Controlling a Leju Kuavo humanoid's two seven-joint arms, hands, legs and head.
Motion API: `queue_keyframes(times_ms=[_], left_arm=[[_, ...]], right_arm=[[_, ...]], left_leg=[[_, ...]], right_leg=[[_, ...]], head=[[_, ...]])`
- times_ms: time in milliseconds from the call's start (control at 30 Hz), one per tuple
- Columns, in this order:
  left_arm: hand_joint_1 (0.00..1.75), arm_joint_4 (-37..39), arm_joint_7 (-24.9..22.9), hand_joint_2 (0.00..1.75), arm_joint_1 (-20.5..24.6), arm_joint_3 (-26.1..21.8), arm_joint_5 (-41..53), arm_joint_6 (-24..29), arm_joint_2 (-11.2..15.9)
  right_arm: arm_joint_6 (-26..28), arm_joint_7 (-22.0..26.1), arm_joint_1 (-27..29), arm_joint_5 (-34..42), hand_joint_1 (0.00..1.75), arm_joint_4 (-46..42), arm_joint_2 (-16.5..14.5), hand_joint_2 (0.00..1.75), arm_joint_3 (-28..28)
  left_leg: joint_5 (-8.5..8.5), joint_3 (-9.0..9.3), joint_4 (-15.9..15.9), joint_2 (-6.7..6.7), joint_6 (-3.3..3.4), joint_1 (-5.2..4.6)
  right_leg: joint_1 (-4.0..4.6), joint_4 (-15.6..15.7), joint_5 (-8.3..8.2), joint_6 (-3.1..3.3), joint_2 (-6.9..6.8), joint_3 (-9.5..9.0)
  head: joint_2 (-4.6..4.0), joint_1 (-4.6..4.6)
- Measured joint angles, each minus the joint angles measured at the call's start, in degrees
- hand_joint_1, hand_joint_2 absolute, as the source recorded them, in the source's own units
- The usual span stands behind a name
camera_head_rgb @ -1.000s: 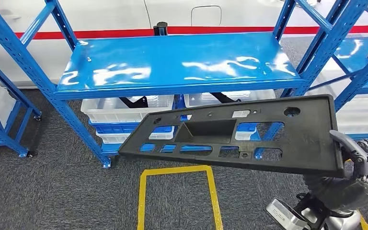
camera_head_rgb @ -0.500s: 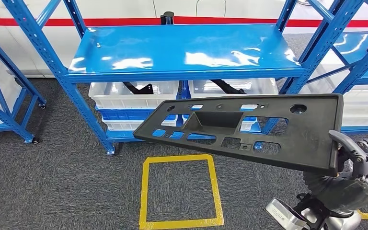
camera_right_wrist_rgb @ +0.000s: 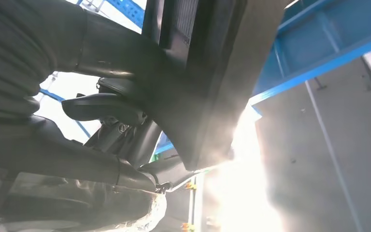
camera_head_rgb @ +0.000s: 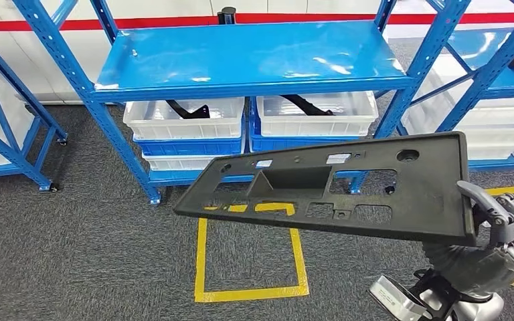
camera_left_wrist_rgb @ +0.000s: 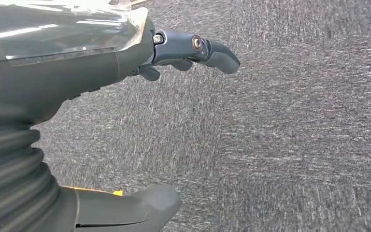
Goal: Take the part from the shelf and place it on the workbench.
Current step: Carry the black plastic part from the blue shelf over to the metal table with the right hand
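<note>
We have the part (camera_head_rgb: 338,190) in our right hand (camera_head_rgb: 505,231), gripped at its right end, so the long black panel juts out to the left over the floor, clear of the shelf (camera_head_rgb: 247,57) on the far side. It tilts a little, the free end hanging lowest above the yellow square (camera_head_rgb: 249,257) taped on the carpet. Our left hand (camera_left_wrist_rgb: 183,50) hangs over the carpet with nothing in it, fingers loosely apart. No bench to be seen from here, so we judge this to be the carry leg. Doing it well means a firm hold on that one end, since the long overhang will want to sag and swing; we should turn slowly, keep the free tip away from the blue uprights (camera_head_rgb: 435,57), and level the panel before setting it down
</note>
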State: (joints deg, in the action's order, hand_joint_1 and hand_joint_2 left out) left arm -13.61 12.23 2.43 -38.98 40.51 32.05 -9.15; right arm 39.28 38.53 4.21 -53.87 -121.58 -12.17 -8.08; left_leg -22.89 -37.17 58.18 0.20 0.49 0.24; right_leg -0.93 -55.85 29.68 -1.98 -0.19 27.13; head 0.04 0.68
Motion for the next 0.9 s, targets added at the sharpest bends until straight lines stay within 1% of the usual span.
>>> queue_keyframes(times_ms=[33, 67, 100, 133, 167, 200, 233, 267, 300, 333, 367, 400, 433, 467, 500, 533, 567, 600, 633, 667, 700, 733, 767, 800, 833, 867, 900], left_arm=[[0.00, 0.0, 0.0, 1.75, 0.0, 0.0, 0.0, 0.0, 0.0], [0.00, 0.0, 0.0, 1.75, 0.0, 0.0, 0.0, 0.1, 0.0], [0.00, 0.0, 0.0, 1.75, 0.0, 0.0, 0.0, 0.1, 0.1], [0.00, 0.0, -0.1, 1.75, 0.0, 0.0, 0.0, 0.1, 0.1], [0.00, 0.1, -0.1, 1.75, 0.0, -0.1, 0.0, 0.1, 0.1], [0.00, 0.1, -0.1, 1.75, 0.0, -0.1, 0.0, 0.1, 0.1], [0.00, 0.1, -0.1, 1.75, 0.0, -0.1, 0.0, 0.1, 0.1], [0.00, 0.1, -0.1, 1.75, 0.1, -0.1, 0.0, 0.1, 0.1], [0.00, 0.1, -0.1, 1.75, 0.2, -0.1, 0.0, 0.1, 0.1], [0.00, 0.1, -0.1, 1.75, 0.3, -0.1, 0.1, 0.1, 0.1], [0.00, 0.1, -0.1, 1.75, 0.4, -0.1, 0.1, 0.2, 0.1], [0.00, 0.1, 0.0, 1.75, 0.5, -0.1, 0.2, 0.2, 0.1], [0.00, 0.1, 0.0, 1.75, 0.5, -0.1, 0.2, 0.2, 0.1], [0.00, 0.1, 0.0, 1.75, 0.5, -0.1, 0.3, 0.2, 0.1], [0.00, 0.1, 0.0, 1.75, 0.5, -0.1, 0.4, 0.1, 0.1], [0.00, 0.1, 0.0, 1.75, 0.5, -0.2, 0.5, 0.1, 0.2], [0.00, 0.2, 0.0, 1.75, 0.6, -0.2, 0.6, 0.1, 0.2], [0.00, 0.2, 0.0, 1.75, 0.6, -0.2, 0.7, 0.0, 0.2], [0.00, 0.2, 0.0, 1.75, 0.6, -0.2, 0.7, 0.0, 0.2], [0.00, 0.3, 0.0, 1.75, 0.6, -0.2, 0.7, -0.1, 0.2], [0.00, 0.3, 0.0, 1.75, 0.6, -0.2, 0.8, -0.1, 0.2], [0.00, 0.3, 0.1, 1.75, 0.6, -0.2, 0.8, -0.1, 0.2], [0.00, 0.3, 0.1, 1.75, 0.6, -0.2, 0.8, -0.2, 0.2], [0.00, 0.4, 0.2, 1.75, 0.6, -0.2, 0.8, -0.3, 0.3], [0.00, 0.4, 0.2, 1.75, 0.6, -0.2, 0.8, -0.4, 0.3], [0.00, 0.4, 0.3, 1.75, 0.6, -0.2, 0.8, -0.5, 0.4], [0.00, 0.4, 0.4, 1.75, 0.6, -0.2, 0.8, -0.6, 0.4]], right_arm=[[0.0, 0.0, -0.1, 0.0, 1.75, 0.1, 0.0, 1.75, 0.0], [0.0, 0.0, -0.1, -0.1, 1.75, 0.2, 0.0, 1.75, 0.0], [0.0, 0.0, -0.1, -0.1, 1.75, 0.3, 0.0, 1.75, 0.0], [0.0, 0.0, -0.1, -0.1, 1.75, 0.4, 0.0, 1.75, 0.0], [0.0, 0.0, -0.1, -0.1, 1.75, 0.5, 0.0, 1.75, 0.0], [0.0, 0.0, -0.1, -0.1, 1.75, 0.6, 0.0, 1.75, 0.0], [0.0, 0.0, -0.1, -0.1, 1.75, 0.7, 0.0, 1.75, 0.0], [0.0, 0.0, -0.1, -0.1, 1.75, 0.7, 0.0, 1.75, 0.0], [0.0, 0.0, -0.1, -0.1, 1.75, 0.7, 0.0, 1.75, 0.0], [0.0, 0.0, -0.1, -0.1, 1.75, 0.7, 0.0, 1.75, 0.0], [0.0, 0.0, -0.1, -0.1, 1.75, 0.7, 0.0, 1.75, 0.0], [0.0, 0.0, -0.1, 0.0, 1.75, 0.7, -0.1, 1.75, 0.0], [0.0, 0.0, 0.0, 0.0, 1.75, 0.7, -0.1, 1.75, 0.0], [0.0, 0.0, 0.1, 0.0, 1.75, 0.7, -0.1, 1.75, 0.0], [0.0, 0.0, 0.2, 0.0, 1.75, 0.7, -0.1, 1.75, -0.1], [0.0, 0.0, 0.3, 0.0, 1.75, 0.7, -0.1, 1.75, -0.1], [0.0, 0.0, 0.4, 0.0, 1.75, 0.7, -0.1, 1.75, -0.1], [0.0, 0.0, 0.5, 0.1, 1.75, 0.7, -0.1, 1.75, -0.1], [0.0, 0.0, 0.6, 0.1, 1.75, 0.7, 0.0, 1.75, -0.1], [0.0, 0.0, 0.8, 0.2, 1.75, 0.7, 0.1, 1.75, -0.1], [0.0, 0.0, 0.8, 0.3, 1.75, 0.7, 0.1, 1.75, -0.1], [0.0, 0.0, 0.9, 0.4, 1.75, 0.7, 0.2, 1.75, -0.1], [0.0, 0.0, 1.0, 0.5, 1.75, 0.7, 0.3, 1.75, -0.1], [0.0, 0.0, 1.0, 0.5, 1.75, 0.7, 0.4, 1.75, -0.1], [0.0, 0.0, 1.1, 0.6, 1.75, 0.7, 0.4, 1.75, -0.1], [0.0, 0.0, 1.2, 0.6, 1.75, 0.6, 0.4, 1.75, -0.2], [0.0, 0.0, 1.3, 0.7, 1.75, 0.6, 0.5, 1.75, -0.2]], left_leg=[[-2.20, -0.66, 1.9, -0.11, -0.26, 0.08], [-5.16, -1.55, 5.0, -0.19, -0.49, 0.21], [-8.02, -2.52, 8.9, -0.22, -0.69, 0.29], [-10.07, -3.32, 12.7, -0.25, -0.89, 0.35], [-10.68, -3.50, 15.3, -0.26, -1.03, 0.41], [-9.93, -2.70, 16.0, -0.26, -1.10, 0.46], [-8.48, -1.06, 14.7, -0.25, -1.10, 0.51], [-7.02, 1.54, 11.6, -0.27, -1.02, 0.58], [-6.53, 4.41, 7.7, -0.32, -0.89, 0.57], [-6.68, 6.67, 4.3, -0.42, -0.72, 0.50], [-7.14, 8.22, 1.6, -0.52, -0.52, 0.36], [-7.64, 8.72, 0.4, -0.61, -0.28, 0.13], [-7.44, 8.50, 0.0, -0.64, 0.11, -0.03], [-6.99, 8.09, -0.2, -0.49, 0.67, -0.04], [-6.43, 7.56, -0.3, -0.34, 1.32, -0.01], [-5.76, 6.91, -0.5, -0.17, 1.97, 0.09], [-5.05, 6.19, -0.6, 0.00, 2.43, 0.18], [-4.39, 5.35, -0.6, 0.08, 2.63, 0.17], [-3.64, 4.53, -0.6, 0.20, 2.68, 0.17], [-2.87, 3.64, -0.6, 0.33, 2.60, 0.18], [-2.13, 2.76, -0.5, 0.45, 2.48, 0.20], [-1.34, 1.84, -0.5, 0.54, 2.29, 0.26], [-0.62, 0.93, -0.4, 0.59, 2.04, 0.32], [0.05, 0.15, -0.3, 0.60, 1.71, 0.33], [0.75, -0.49, -0.2, 0.58, 1.32, 0.30], [1.43, -0.81, -0.2, 0.55, 0.94, 0.24], [2.12, -0.96, -0.4, 0.53, 0.60, 0.19]], right_leg=[[-0.27, 0.0, -0.51, 0.72, -0.12, 0.54], [-0.36, -0.1, -1.05, 1.30, -0.24, 1.12], [-0.25, -0.2, -1.60, 1.70, -0.31, 1.86], [-0.13, -0.4, -2.15, 1.84, -0.37, 2.63], [-0.05, -0.6, -2.66, 1.81, -0.41, 3.46], [0.00, -0.9, -3.11, 1.70, -0.42, 4.34], [0.01, -1.3, -3.45, 1.56, -0.43, 5.16], [0.00, -1.7, -3.74, 1.36, -0.41, 5.94], [0.08, -2.2, -4.00, 1.10, -0.38, 6.65], [0.16, -2.5, -4.27, 0.74, -0.39, 7.15], [0.24, -2.7, -4.62, 0.32, -0.44, 7.51], [0.27, -2.8, -5.05, -0.11, -0.51, 7.78], [0.25, -2.7, -5.54, -0.55, -0.57, 7.93], [0.20, -2.8, -5.63, -0.86, -0.59, 8.15], [0.18, -3.4, -5.00, -1.00, -0.54, 8.54], [0.20, -4.8, -3.42, -0.91, -0.44, 9.17], [0.18, -7.2, -1.01, -0.68, -0.32, 10.01], [0.18, -10.5, 1.56, -0.46, -0.21, 10.90], [0.15, -14.1, 3.59, -0.50, -0.15, 11.63], [0.09, -17.0, 4.46, -0.87, -0.11, 11.82], [-0.01, -18.6, 4.22, -1.47, -0.10, 11.41], [-0.17, -18.2, 2.95, -2.25, -0.09, 9.97], [-0.39, -15.6, 1.47, -2.93, -0.09, 7.53], [-0.56, -11.4, 0.90, -3.26, -0.07, 4.36], [-0.50, -6.6, 1.03, -3.12, 0.02, 1.05], [-0.38, -3.0, 1.65, -2.67, 0.08, -1.14], [-0.13, -0.8, 2.31, -2.03, 0.14, -2.24]], head=[[0.00, 0.02], [0.00, 0.05], [0.00, 0.07], [0.00, 0.08], [0.00, 0.08], [0.00, 0.08], [0.00, 0.08], [0.00, 0.09], [0.00, 0.09], [0.00, 0.06], [0.00, 0.04], [0.00, 0.02], [0.00, -0.02], [0.00, 0.00], [0.00, -0.03], [0.00, -0.06], [0.00, -0.08], [0.00, -0.12], [0.00, -0.11], [0.00, -0.12], [0.00, -0.11], [0.00, -0.11], [0.00, -0.10], [0.00, -0.11], [0.00, -0.09], [0.00, -0.07], [0.00, -0.03]])
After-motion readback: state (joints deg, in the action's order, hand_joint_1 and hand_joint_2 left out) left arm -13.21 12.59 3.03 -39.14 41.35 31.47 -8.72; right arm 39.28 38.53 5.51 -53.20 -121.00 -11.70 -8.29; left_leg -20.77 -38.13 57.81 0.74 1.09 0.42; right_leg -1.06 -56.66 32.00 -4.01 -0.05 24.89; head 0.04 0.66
